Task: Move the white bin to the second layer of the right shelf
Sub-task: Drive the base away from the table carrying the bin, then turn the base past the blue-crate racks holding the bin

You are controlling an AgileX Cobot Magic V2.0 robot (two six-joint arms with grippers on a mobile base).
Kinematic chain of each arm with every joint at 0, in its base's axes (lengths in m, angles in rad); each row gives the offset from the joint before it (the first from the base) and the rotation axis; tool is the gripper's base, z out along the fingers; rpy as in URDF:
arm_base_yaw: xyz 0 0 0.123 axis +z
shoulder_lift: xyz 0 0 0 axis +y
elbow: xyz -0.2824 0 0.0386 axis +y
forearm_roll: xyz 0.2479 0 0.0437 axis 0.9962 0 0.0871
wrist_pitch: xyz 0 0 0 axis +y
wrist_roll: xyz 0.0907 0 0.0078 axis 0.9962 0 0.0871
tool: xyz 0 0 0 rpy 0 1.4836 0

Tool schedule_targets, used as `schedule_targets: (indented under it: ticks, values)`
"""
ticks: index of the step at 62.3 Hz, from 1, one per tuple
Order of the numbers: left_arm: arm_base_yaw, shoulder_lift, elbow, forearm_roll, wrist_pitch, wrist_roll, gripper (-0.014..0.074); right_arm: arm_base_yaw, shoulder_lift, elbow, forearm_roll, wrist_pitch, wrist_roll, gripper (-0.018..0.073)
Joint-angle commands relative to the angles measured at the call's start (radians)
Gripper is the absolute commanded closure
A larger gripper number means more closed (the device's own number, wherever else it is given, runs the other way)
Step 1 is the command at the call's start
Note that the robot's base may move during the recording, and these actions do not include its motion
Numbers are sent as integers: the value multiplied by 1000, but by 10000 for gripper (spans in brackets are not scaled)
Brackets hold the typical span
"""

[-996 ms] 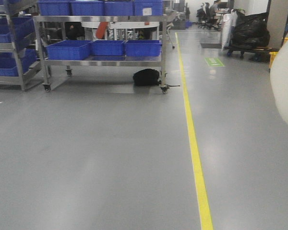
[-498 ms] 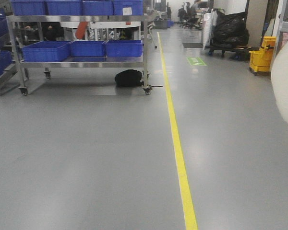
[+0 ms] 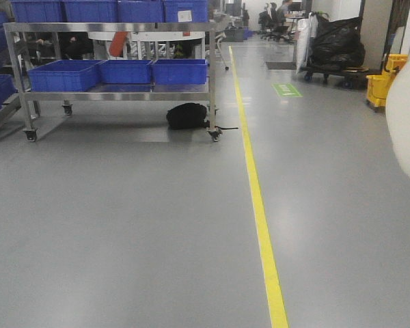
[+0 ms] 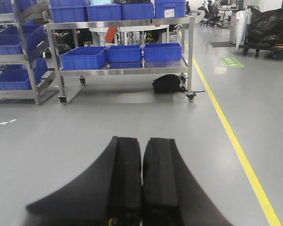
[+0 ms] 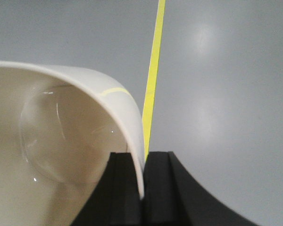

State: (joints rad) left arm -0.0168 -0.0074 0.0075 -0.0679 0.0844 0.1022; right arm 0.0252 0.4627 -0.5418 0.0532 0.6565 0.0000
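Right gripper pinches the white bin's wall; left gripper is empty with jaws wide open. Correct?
No: the left gripper is empty, but its jaws are shut, per the left wrist view. The right gripper does pinch the white bin by its wall.

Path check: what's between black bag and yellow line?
Front view: a leg and caster of the steel cart, plus a thin dark cord.

This is a warehouse or factory floor. Wheeled steel racks (image 3: 109, 27) hold rows of blue crates (image 3: 126, 71) on a glossy grey floor (image 3: 123, 225), marked by a painted yellow lane line (image 3: 260, 212).
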Motion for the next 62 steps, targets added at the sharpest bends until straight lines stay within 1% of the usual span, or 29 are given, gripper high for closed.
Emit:
schedule_targets:
  ticks: [1, 62]
  values:
    - [-4, -13, 37, -6, -84, -3, 512, -3, 3, -32, 3, -90, 0, 532]
    - [-4, -13, 37, -6, -84, -3, 512, -3, 3, -32, 3, -90, 0, 532]
